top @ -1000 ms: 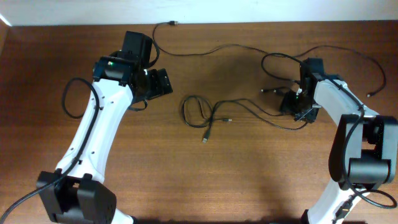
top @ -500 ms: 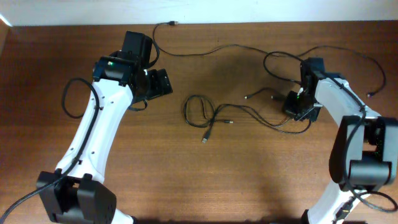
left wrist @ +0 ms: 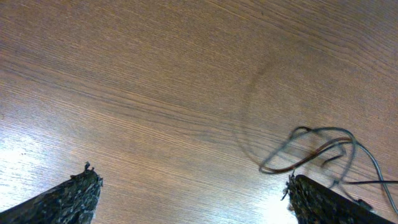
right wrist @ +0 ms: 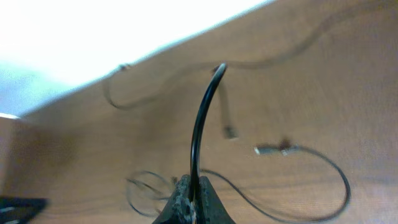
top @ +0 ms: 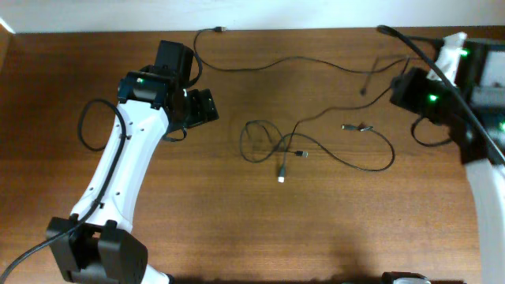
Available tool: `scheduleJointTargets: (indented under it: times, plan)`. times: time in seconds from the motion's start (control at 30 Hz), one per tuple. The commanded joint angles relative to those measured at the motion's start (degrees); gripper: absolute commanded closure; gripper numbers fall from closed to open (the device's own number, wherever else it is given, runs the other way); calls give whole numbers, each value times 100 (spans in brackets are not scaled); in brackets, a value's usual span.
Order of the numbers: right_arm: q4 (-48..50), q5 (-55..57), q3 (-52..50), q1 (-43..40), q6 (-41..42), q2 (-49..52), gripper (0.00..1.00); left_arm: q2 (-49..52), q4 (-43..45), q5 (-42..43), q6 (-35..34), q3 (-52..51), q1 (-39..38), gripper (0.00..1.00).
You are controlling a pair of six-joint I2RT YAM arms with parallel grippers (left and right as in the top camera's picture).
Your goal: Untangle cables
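Up and away to the upper right of the overhead frame goes the right arm, and the loose cables (top: 278, 148) have slid rightward after it across the tabletop (top: 237, 229). The right pincer (right wrist: 191, 190) is clamped on one black strand (right wrist: 199, 124), which arcs stiffly upward from its fingers. The left pincer (left wrist: 189, 180) hovers with fingers apart and nothing between them, at the upper left of the overhead frame, with the looped tangle low right in its wrist view. These cords look light, limp and slick, so a pinch may slip. Pulling hard likely tightens the loops at frame centre. A better hold seems to be just behind a plug (top: 281, 178).
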Motion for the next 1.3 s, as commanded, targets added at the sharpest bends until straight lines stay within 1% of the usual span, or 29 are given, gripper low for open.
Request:
scheduleJointTargets:
  times: [0.0, 0.13, 0.23, 0.37, 0.5, 0.57, 0.63, 0.77, 0.9, 0.93, 0.97, 1.03, 1.1, 1.13, 1.27]
  plan:
    - [107, -199, 341, 0, 26, -435, 96, -74, -11, -50, 70, -4, 2, 1]
    - [542, -824, 455, 0, 76, -658, 96, -74, 0, 142, 70, -7, 2, 1]
    - [942, -1051, 472, 0, 389, -667, 96, -74, -7, 162, 72, -4, 4, 1]
    - [1213, -1010, 472, -2, 479, -662, 96, -74, -13, 164, 72, -7, 2, 1]
    - [1200, -780, 472, -7, 476, -654, 96, -74, -13, 275, 72, -4, 4, 1]
    - [1154, -553, 472, -7, 472, -636, 96, -74, -15, 660, 72, -7, 2, 1]
    - [1084, -337, 472, -4, 474, -625, 96, -74, -20, 1416, 72, -7, 2, 1]
    - [1027, -275, 472, -7, 472, -623, 96, -74, -26, 2315, 74, -7, -46, 1]
    - [1029, -275, 472, -7, 472, -623, 96, -74, 146, 2227, 807, -7, -382, 1]
    - [1025, -273, 472, -7, 472, -623, 96, -74, 219, 1980, 1021, -9, -527, 1]
    - [1023, -275, 472, -7, 472, -623, 96, -66, 275, 1506, 1056, -11, -697, 1]
    - [1001, -273, 472, -7, 452, -623, 96, -50, 361, 839, 1058, -11, -992, 1]
    - [951, -271, 470, -7, 450, -623, 96, -15, 490, 369, 1215, -11, -1276, 1]
    - [933, -271, 470, -7, 409, -623, 96, 15, 566, 284, 1515, -11, -1445, 0]
    - [883, -146, 470, -7, 365, -623, 96, 243, 695, 282, 2225, -11, -1891, 1]
